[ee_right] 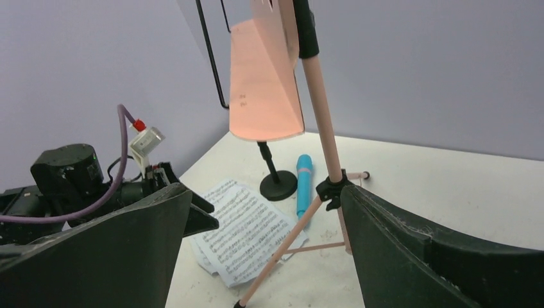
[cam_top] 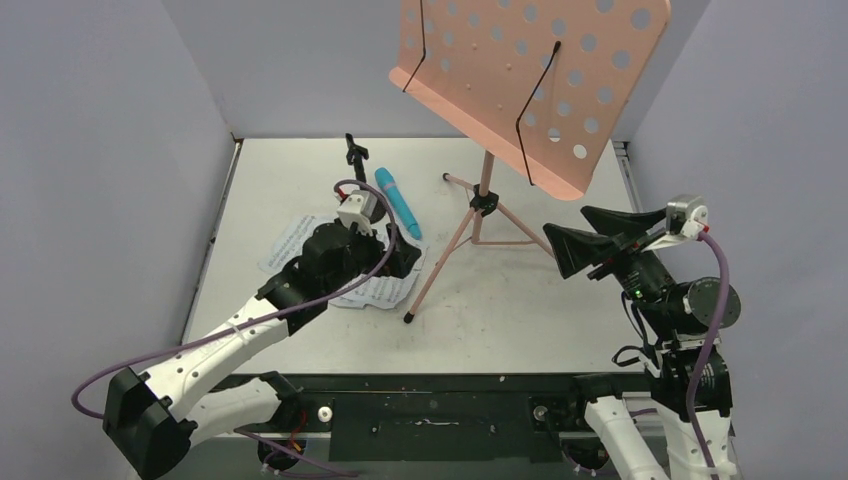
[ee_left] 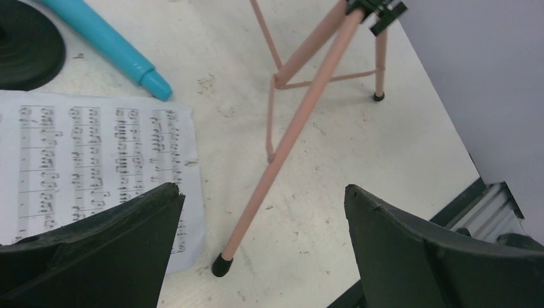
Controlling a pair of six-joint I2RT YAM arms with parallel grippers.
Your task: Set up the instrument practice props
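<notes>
The sheet-music pages (ee_left: 96,147) lie flat on the surface (cam_top: 520,300), a loose stack just left of the near tripod leg (ee_left: 282,147) of the pink music stand (cam_top: 530,70). In the top view their long axis runs slantwise, from far-left under the arm toward near-right, and their free corner points at that leg's black foot. The left gripper (ee_left: 260,192) moves high over that corner with its jaws spread wide and nothing between them; neither jaw touches the paper. The step in hand appears to be lifting the pages for the stand's tray. Flat paper gives little to pinch, so it would go best to work on the free corner, press one jaw down and draw the edge up before closing, and gather every sheet together. The leg's foot sits just beside that corner, so a sideways sweep could nudge the stand. Beyond the pages lies the blue microphone (cam_top: 397,202), with the black mic stand (cam_top: 355,155) beside it. The right gripper (cam_top: 567,222) moves near the stand's right side, jaws spread and empty.
</notes>
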